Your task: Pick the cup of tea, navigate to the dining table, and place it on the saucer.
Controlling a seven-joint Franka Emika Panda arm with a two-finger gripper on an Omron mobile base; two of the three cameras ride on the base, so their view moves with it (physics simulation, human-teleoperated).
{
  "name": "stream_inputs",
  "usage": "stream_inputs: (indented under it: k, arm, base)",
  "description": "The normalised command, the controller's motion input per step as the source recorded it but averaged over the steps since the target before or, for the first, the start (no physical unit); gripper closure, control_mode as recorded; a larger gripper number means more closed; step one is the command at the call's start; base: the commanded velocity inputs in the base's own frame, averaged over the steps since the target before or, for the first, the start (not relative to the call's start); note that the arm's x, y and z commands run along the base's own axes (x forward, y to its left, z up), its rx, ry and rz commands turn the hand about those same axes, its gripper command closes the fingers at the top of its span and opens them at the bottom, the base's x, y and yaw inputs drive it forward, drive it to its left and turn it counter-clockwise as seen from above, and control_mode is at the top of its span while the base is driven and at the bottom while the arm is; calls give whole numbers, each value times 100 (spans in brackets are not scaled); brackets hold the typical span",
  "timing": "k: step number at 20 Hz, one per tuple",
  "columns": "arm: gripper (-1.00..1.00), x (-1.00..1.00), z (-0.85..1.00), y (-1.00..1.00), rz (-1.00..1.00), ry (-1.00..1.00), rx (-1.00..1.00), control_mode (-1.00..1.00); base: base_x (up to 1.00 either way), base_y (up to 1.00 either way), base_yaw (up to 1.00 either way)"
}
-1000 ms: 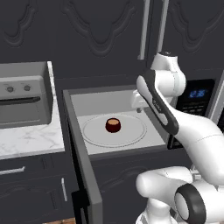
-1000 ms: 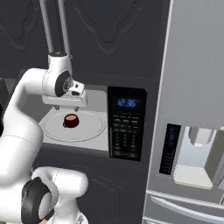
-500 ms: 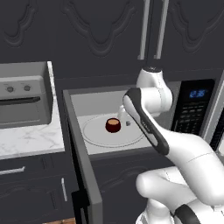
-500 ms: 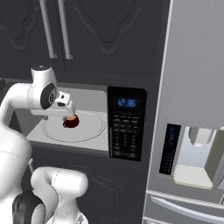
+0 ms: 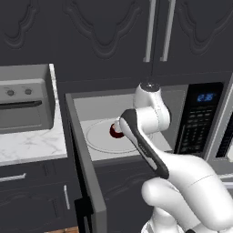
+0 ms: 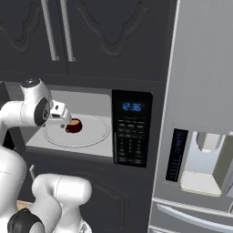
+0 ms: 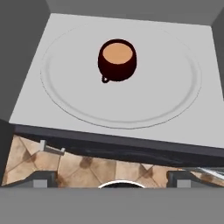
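Your gripper [image 6: 63, 119] at front of open microwave [image 6: 91, 98], tips wide apart, holding nothing. Cup of tea [image 7: 117, 59] upright on pale round turntable plate [image 7: 175, 100] inside microwave, a bit off plate's middle, tan tea inside, small handle facing you. Gripper near cup, not touching. Microwave door [image 5: 86, 168] swung open on left. Toaster oven [image 5: 25, 102] on marble counter [image 5: 27, 145] left of microwave

A home kitchen is shown by dark panelled wall cabinets [image 5: 104, 32], a built-in microwave [image 6: 132, 129] with its door [image 5: 86, 168] swung open, a toaster oven [image 5: 25, 102] on a marble counter [image 5: 27, 145], and a steel refrigerator [image 6: 200, 113] with a dispenser.
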Motion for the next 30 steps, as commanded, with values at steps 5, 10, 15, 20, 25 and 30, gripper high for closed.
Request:
stream_inputs:
  k: [5,10,15,20,25,30]
  arm:
    - [-100,2,-12,8,-2,-11,-4,-100]
    - [-100,0,-10,0,0,-11,-10,-100]
    - [-100,0,-23,-1,0,-12,-16,-100]
    - [-100,0,-19,0,0,-7,-13,-100]
    - [-100,0,-3,-2,0,-1,-3,-100]
    - [-100,1,0,-9,0,2,0,-100]
  base:
    - [0,0,0]
    - [0,0,0]
    - [0,0,0]
    - [0,0,0]
    - [0,0,0]
    - [0,0,0]
